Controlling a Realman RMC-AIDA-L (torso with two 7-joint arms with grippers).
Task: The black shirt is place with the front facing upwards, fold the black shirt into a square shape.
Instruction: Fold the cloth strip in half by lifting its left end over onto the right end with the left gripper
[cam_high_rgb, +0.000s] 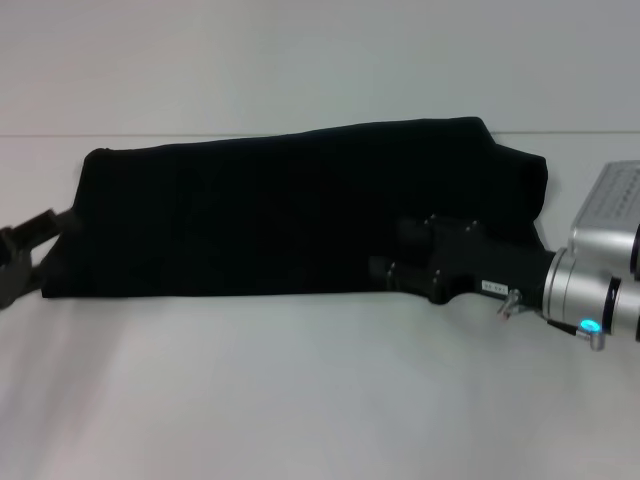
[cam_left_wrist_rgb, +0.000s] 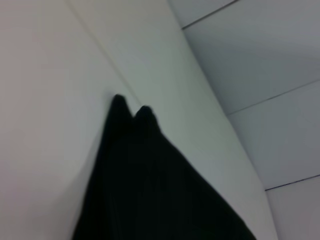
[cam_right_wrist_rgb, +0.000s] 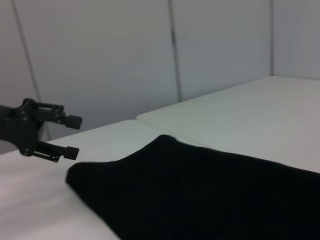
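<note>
The black shirt (cam_high_rgb: 260, 215) lies folded into a long strip across the white table (cam_high_rgb: 300, 400); no lettering shows. My right gripper (cam_high_rgb: 388, 250) hovers low over the strip's right part near its front edge, its two fingers spread apart against the cloth. My left gripper (cam_high_rgb: 40, 245) stands at the strip's left end, just off the cloth. In the right wrist view this left gripper (cam_right_wrist_rgb: 75, 136) is open with nothing between its fingers, beyond the shirt (cam_right_wrist_rgb: 200, 195). The left wrist view shows a pointed end of the shirt (cam_left_wrist_rgb: 160, 190) on the table.
A seam in the tabletop runs just behind the shirt, with more white table and a pale panelled wall (cam_right_wrist_rgb: 125, 60) beyond it. Bare table surface lies in front of the strip.
</note>
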